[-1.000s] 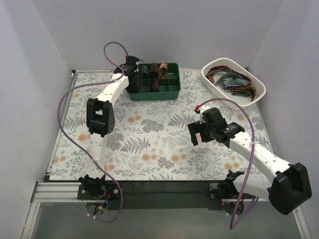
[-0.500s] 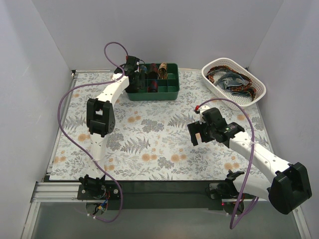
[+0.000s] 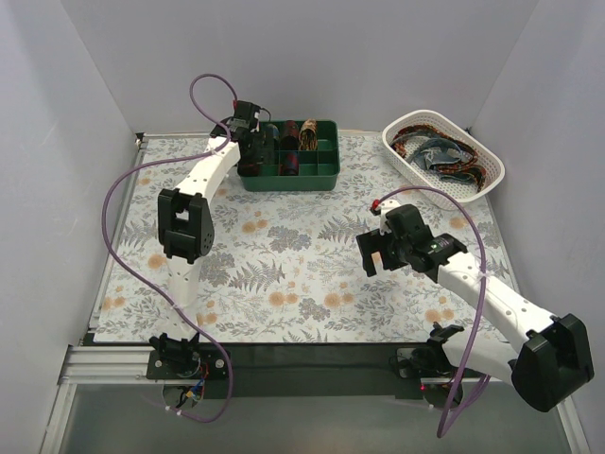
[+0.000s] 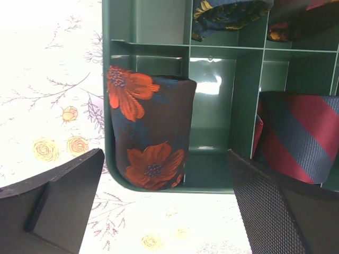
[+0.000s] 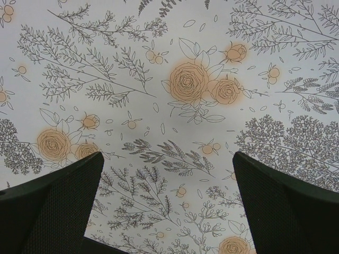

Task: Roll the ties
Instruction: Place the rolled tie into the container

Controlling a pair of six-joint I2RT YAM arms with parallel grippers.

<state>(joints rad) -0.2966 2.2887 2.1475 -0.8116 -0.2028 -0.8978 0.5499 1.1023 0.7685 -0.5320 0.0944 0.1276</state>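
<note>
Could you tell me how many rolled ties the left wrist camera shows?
4, all in the green plastic tray: orange-flowered dark roll in the corner compartment, red-and-blue striped roll beside it, gold-printed dark roll and reddish dark roll cropped at top. More may be hidden.

The left arm (image 3: 203, 175) and right arm (image 3: 510, 310) had white links and bulky black joint housings (image 3: 180, 225). Thin purple cables (image 3: 106, 222) looped along them. The right claw's (image 5: 167, 169) black fingers (image 5: 280, 206) were mesh-textured.

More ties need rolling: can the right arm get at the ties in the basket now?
Probably yes: the ties lie in the open basket on the side of the right arm, nothing between, its jaws open and empty.
</note>
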